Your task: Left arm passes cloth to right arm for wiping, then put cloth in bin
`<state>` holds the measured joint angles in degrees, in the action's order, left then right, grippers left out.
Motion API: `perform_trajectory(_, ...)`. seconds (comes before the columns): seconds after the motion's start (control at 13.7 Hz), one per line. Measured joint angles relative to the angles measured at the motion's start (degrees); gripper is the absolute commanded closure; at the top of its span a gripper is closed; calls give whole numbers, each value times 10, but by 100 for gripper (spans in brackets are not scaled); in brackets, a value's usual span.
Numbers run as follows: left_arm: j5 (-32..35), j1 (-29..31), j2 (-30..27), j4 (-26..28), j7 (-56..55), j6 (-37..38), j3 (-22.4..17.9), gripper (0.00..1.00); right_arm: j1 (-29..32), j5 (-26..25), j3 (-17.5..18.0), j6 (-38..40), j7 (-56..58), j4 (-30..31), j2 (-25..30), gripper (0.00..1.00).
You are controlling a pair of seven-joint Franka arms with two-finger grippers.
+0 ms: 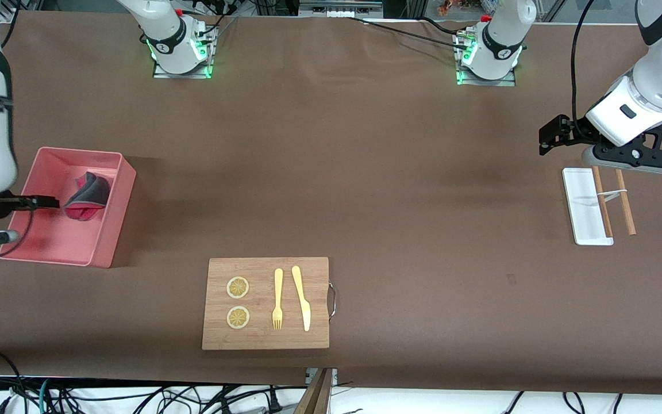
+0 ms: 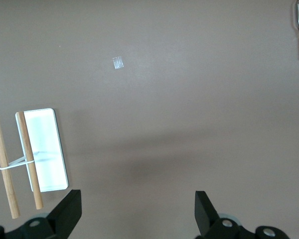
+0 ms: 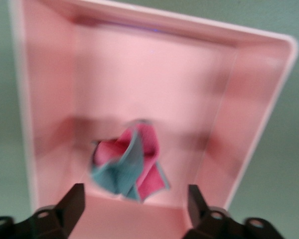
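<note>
Right pincer: held over the bin at the right arm's end of the bench; fingers spread wide, nothing between them.

Cloth: lying crumpled inside the bin, grey face and crimson face both showing (folded over itself), apart from the pincer fingers. In the right wrist view the cloth sits on the bin floor, between the fingertips in line of sight but below them.

Bin: pink, rectangular, resting on the bench; only the cloth is seen in it.

Left pincer: held over bare bench at the left arm's end, fingers set wide and holding nothing; this arm waits.

Tray: white, flat, on the bench just beside the left pincer. Two wooden sticks joined by a white band (one lying across the tray edge, one beside it on the bench).

Board: wooden, with a metal handle, nearer the front camera than bin and tray. On it: two lemon slices, a yellow fork, a yellow knife, side by side.
</note>
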<state>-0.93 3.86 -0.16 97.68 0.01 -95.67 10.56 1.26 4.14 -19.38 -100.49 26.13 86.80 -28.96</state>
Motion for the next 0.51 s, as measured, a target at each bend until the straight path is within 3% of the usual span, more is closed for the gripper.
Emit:
perform_trajectory(0.22, 0, 0, 0, 0, 0, 0, 0, 0, -1, 0, 17, 72, 0, -34, 52, 1)
perform_trajectory(0.51, 0, 0, 0, 0, 0, 0, 0, 0, -1, -17, 69, 113, -61, -40, 116, 1)
